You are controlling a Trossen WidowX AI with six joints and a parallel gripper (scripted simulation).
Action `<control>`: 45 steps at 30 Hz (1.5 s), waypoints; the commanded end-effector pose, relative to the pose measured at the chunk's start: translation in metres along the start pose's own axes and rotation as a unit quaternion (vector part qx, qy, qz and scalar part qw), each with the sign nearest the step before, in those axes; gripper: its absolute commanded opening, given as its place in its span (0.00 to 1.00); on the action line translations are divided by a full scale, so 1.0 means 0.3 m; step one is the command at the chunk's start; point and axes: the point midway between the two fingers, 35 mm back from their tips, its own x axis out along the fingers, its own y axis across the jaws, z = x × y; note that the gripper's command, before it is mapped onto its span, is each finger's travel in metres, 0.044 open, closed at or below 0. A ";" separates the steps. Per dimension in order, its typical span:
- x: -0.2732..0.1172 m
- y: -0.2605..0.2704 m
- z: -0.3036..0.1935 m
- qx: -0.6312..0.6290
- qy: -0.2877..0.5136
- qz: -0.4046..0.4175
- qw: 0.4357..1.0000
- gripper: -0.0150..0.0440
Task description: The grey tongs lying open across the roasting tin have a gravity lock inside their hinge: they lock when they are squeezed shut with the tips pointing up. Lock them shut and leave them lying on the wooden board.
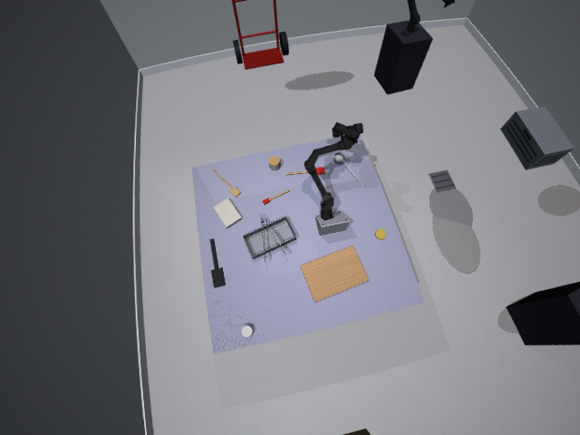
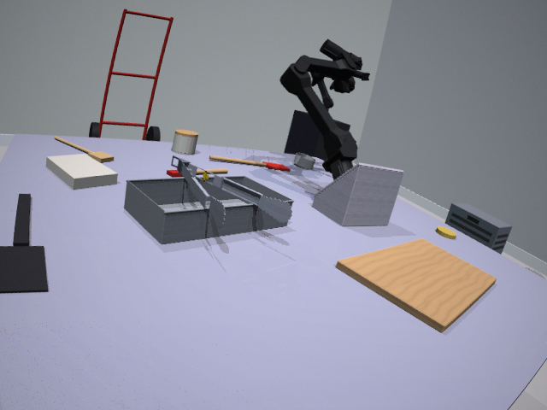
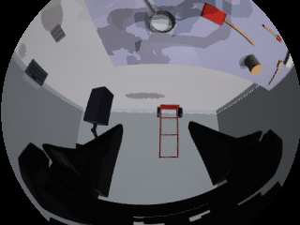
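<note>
Lilac desk [image 1: 281, 304] [image 2: 265, 330] [image 3: 187, 53], mid-frame from above: open tongs [image 1: 262, 220] [image 2: 197, 187] straddle the tin [image 1: 247, 246] [image 2: 185, 228]. Probably light, stiff-armed, slippery; grasp across both arms, mid-length. Gripper [image 1: 361, 128] [image 2: 362, 70] [image 3: 157, 127] fingers: released.
</note>
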 end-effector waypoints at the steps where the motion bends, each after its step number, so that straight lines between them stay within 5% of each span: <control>1: 0.000 0.000 0.000 0.000 0.000 0.000 1.000 0.98; 12: -0.086 0.138 -0.031 0.094 0.064 0.092 0.989 1.00; 24: -0.323 0.371 -0.026 0.213 0.161 0.241 0.933 1.00; 45: -0.998 0.552 0.064 0.328 0.348 0.488 0.730 1.00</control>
